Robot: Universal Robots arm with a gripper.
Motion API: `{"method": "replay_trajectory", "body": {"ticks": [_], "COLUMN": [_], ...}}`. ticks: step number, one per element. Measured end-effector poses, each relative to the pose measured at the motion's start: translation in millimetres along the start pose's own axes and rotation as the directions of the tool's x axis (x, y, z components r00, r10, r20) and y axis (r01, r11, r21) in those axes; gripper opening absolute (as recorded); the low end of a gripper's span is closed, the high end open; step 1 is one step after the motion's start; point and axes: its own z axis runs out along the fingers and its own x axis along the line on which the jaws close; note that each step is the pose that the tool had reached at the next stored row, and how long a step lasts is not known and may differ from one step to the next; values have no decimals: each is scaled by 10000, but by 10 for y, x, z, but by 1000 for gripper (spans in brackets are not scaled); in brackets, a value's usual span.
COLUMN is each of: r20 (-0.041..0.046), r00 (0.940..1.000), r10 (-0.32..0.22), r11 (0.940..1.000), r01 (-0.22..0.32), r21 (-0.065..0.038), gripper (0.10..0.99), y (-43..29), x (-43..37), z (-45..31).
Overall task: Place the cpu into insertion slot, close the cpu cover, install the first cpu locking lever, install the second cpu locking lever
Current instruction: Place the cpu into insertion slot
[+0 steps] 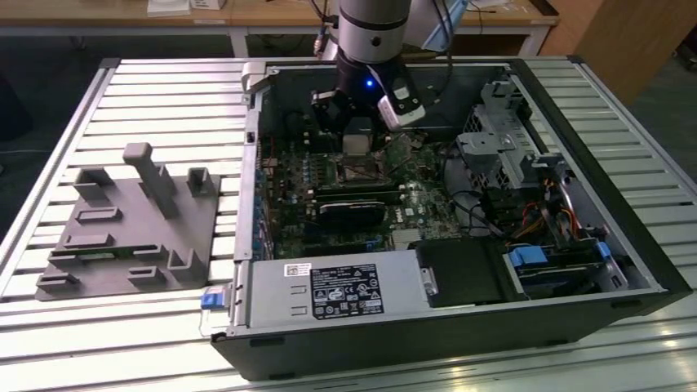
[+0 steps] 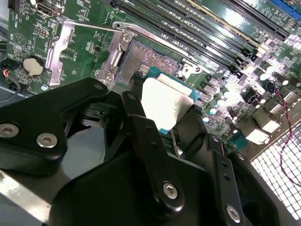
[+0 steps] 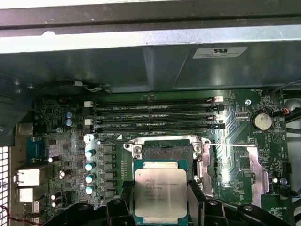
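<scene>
My gripper (image 1: 360, 137) hangs inside the open computer case, over the motherboard. It is shut on the cpu (image 3: 160, 192), a flat square chip with a greyish metallic top, held by two opposite edges between the black fingers (image 3: 126, 200). In both wrist views the cpu (image 2: 165, 102) hovers just short of the insertion slot (image 3: 167, 151), whose pin field (image 2: 146, 59) lies bare. The silvery cpu cover (image 3: 245, 165) lies swung open beside the socket (image 2: 59, 52). A thin wire lever (image 3: 228, 144) stands free along the socket's edge.
Memory slots (image 3: 157, 115) run just beyond the socket, and a row of capacitors (image 3: 88, 165) stands beside it. Black cards (image 1: 354, 208) sit on the board nearer the power supply (image 1: 332, 290). Drive bays and cables (image 1: 523, 188) fill the exterior view's right. A grey fixture (image 1: 130, 224) lies outside the case.
</scene>
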Motion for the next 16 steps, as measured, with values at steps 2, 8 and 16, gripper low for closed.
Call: {"method": "replay_trajectory", "body": {"ticks": [2, 8, 16], "r20": [2, 5, 23], "r00": [10000, 10000, 9997], "r10": [16, 52, 239], "r11": [10000, 10000, 9997], "r01": [-16, -52, -239], "r21": [0, -1, -5], "gripper": [541, 541, 541], "y": [-1, -3, -7], "x": [0, -1, -1], "z": [12, 42, 80]}}
